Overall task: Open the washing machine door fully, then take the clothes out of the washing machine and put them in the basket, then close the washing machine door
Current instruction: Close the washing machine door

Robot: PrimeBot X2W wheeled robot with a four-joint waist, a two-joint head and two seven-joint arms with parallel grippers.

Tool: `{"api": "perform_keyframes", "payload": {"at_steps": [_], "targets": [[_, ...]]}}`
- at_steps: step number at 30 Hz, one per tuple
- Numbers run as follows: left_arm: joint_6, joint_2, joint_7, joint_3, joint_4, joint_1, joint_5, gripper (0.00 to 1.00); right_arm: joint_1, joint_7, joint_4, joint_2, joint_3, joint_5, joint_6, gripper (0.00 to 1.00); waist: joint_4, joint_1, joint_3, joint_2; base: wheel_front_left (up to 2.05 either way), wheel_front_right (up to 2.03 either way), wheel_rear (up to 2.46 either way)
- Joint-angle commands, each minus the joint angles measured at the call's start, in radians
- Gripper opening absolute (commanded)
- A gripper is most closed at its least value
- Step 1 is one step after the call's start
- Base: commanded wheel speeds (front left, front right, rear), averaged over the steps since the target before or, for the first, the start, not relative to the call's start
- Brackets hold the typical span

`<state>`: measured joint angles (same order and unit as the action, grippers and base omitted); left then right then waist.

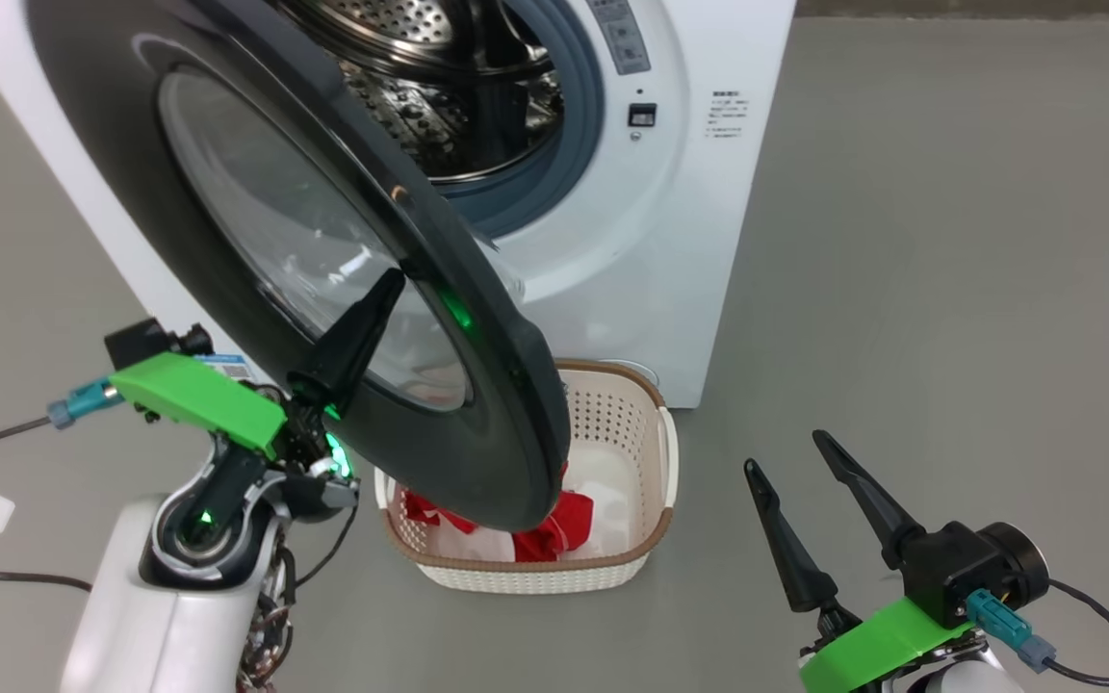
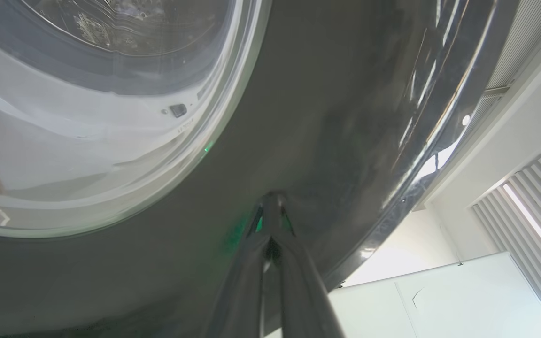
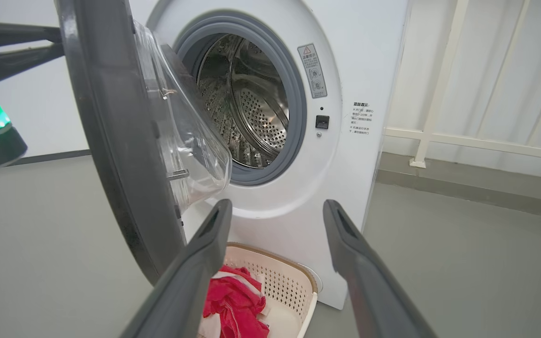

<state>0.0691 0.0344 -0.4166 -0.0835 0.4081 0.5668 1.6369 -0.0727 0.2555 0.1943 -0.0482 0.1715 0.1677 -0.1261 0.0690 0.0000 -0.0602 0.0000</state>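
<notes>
Closing step: the drum looks bare where it can be seen and the clothes lie in the basket, so I judge that shutting the door is what remains.
Washing machine door: stands partly open, hinged on the robot's left, with its free edge hanging over the basket and hiding part of it.
Left gripper: fingers pressed together and holding nothing, tips touching the door's glossy black outer face just beside the glass window. In the left wrist view the same tips meet the black surface. Joined fingers probably serve as one stiff prod for pushing the panel rather than gripping it.
Right gripper: fingers spread wide and empty, held higher than the basket's rim, to the right of the basket and well apart from the door. It seems parked there to stay out of the door's swing.
Washing machine: white front with its grey rubber ring exposed.
Basket placement: on the floor, touching or just beside the machine's front below the opening, likely so garments travel a short way.
Risk: the glossy face may let the tips slide sideways as the push continues.
</notes>
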Motion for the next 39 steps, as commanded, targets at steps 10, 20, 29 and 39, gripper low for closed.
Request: {"api": "perform_keyframes", "payload": {"at_steps": [10,20,29,39], "targets": [[0.028,0.016,0.044,0.03,0.008,0.094,-0.019,0.0,-0.059,0.006,-0.036,-0.002,0.014,-0.006,-0.005,1.0,-0.071,0.0,-0.044,0.0,0.0,0.0,0.0],[0.042,0.016,0.08,0.037,0.043,0.153,-0.032,0.0,-0.079,0.006,-0.036,-0.002,0.01,-0.004,-0.005,1.0,-0.108,0.0,-0.087,0.0,0.0,0.0,0.0],[0.055,0.016,0.124,0.032,0.079,0.217,-0.052,0.0,-0.101,0.006,-0.037,-0.002,0.012,-0.009,-0.005,1.0,-0.142,0.0,-0.13,0.0,0.0,0.0,0.0],[0.061,0.016,0.191,0.029,0.103,0.275,-0.075,0.0,-0.114,0.006,-0.044,-0.002,0.015,-0.007,-0.005,1.0,-0.172,0.0,-0.177,0.0,0.0,0.0,0.0]]}}
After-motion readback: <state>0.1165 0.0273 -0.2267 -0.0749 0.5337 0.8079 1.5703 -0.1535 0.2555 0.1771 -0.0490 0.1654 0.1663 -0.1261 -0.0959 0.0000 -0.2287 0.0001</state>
